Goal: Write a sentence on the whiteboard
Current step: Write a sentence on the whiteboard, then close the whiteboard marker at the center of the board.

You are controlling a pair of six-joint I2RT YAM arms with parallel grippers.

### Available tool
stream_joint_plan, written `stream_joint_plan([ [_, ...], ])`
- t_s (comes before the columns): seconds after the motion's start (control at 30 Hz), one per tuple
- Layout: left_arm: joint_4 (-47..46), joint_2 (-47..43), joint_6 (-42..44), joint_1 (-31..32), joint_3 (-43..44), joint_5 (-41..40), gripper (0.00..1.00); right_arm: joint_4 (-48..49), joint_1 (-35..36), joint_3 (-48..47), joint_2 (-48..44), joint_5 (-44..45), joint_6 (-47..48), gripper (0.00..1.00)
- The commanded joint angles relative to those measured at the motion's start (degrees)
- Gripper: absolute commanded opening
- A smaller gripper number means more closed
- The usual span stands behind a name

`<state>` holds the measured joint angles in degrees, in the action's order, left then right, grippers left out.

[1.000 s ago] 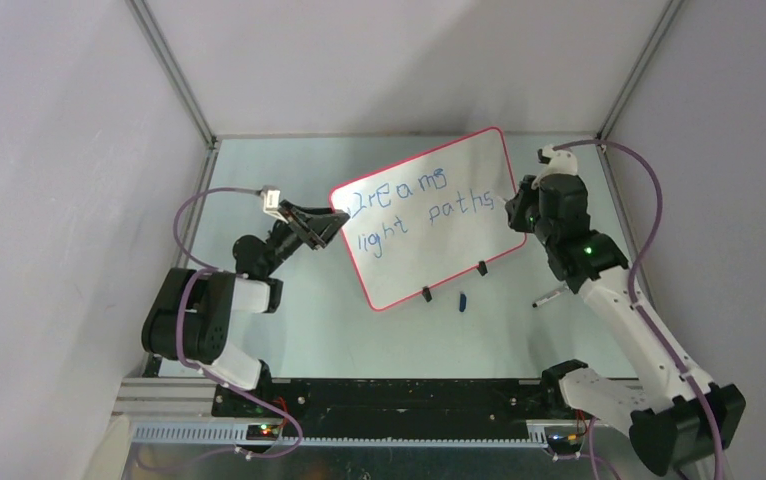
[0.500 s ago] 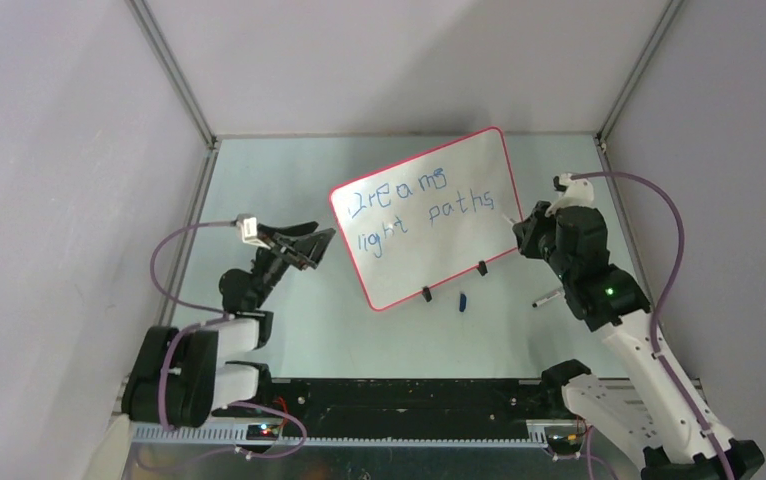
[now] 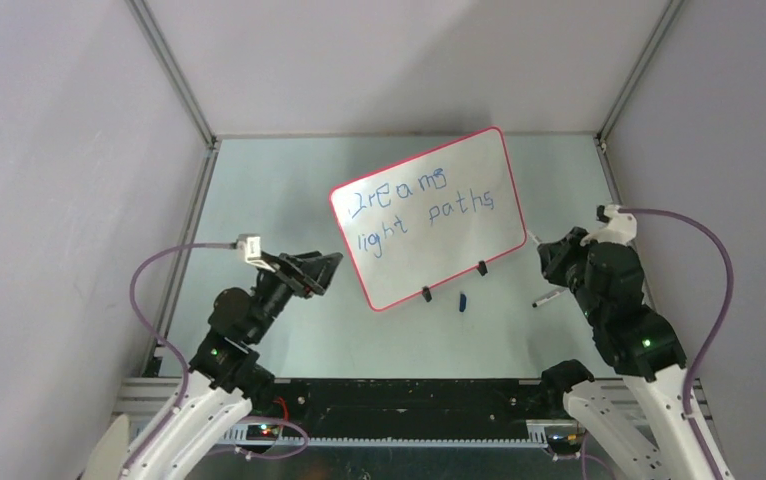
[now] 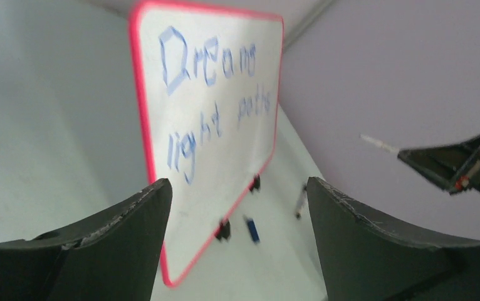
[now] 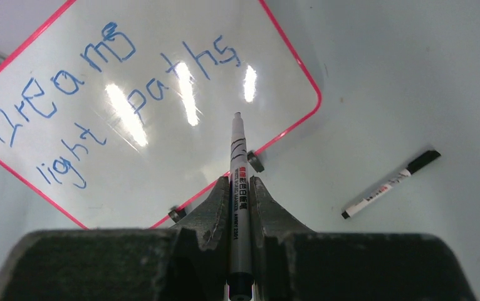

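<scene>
The whiteboard (image 3: 429,215) stands tilted on two black clip feet, red-pink rim, with the sentence (image 3: 424,205) in blue reading "Dreams light paths". It also shows in the left wrist view (image 4: 225,144) and the right wrist view (image 5: 162,63). My right gripper (image 3: 549,255) is shut on a white marker (image 5: 239,182), tip pointing at the board, held off its lower right corner. My left gripper (image 3: 324,268) is open and empty, left of the board's lower left corner.
A blue marker cap (image 3: 463,300) lies on the table in front of the board. A second white marker with a black cap (image 3: 549,296) lies to the right of it, also in the right wrist view (image 5: 391,184). Grey walls enclose the table.
Both arms have pulled back toward the near edge. The right gripper's marker has come off the board; the left gripper has opened wider and withdrawn from beside the board's left edge.
</scene>
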<state>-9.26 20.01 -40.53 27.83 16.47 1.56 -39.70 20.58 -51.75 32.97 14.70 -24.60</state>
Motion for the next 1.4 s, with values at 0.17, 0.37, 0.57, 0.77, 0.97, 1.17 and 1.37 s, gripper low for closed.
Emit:
stream_joint_plan([
  [0.17, 18.57, 27.67, -4.57, 34.07, 15.57, -29.58, 0.83, -7.18, 0.11, -0.19, -3.4, 12.82, -7.85, 0.0],
  [0.37, 20.68, 52.77, -11.66, 45.08, 34.34, -36.25, 0.72, -9.28, 0.12, -0.2, -5.09, 15.05, -8.62, 0.0],
  [0.57, 26.91, 69.14, -14.34, 47.41, 49.42, -37.89, 0.64, -9.24, 0.08, -0.19, -7.0, 15.22, -8.22, 0.0],
  [0.77, 30.35, 79.85, -13.79, 47.45, 58.29, -35.83, 0.58, -9.77, 0.08, -0.2, -8.51, 16.07, -9.03, 0.0],
  [0.97, 34.32, 88.61, -10.32, 47.49, 65.24, -33.5, 0.57, -9.57, 0.05, -0.2, -10.29, 16.68, -9.0, 0.0],
  [1.17, 36.04, 93.61, -8.6, 47.26, 68.1, -32.02, 0.56, -9.36, 0.1, -0.19, -10.98, 16.52, -8.71, 0.0],
  [1.37, 36.54, 97.13, -8.19, 46.15, 69.7, -32.41, 0.55, -9.27, 0.12, -0.2, -10.64, 15.87, -8.43, 0.0],
])
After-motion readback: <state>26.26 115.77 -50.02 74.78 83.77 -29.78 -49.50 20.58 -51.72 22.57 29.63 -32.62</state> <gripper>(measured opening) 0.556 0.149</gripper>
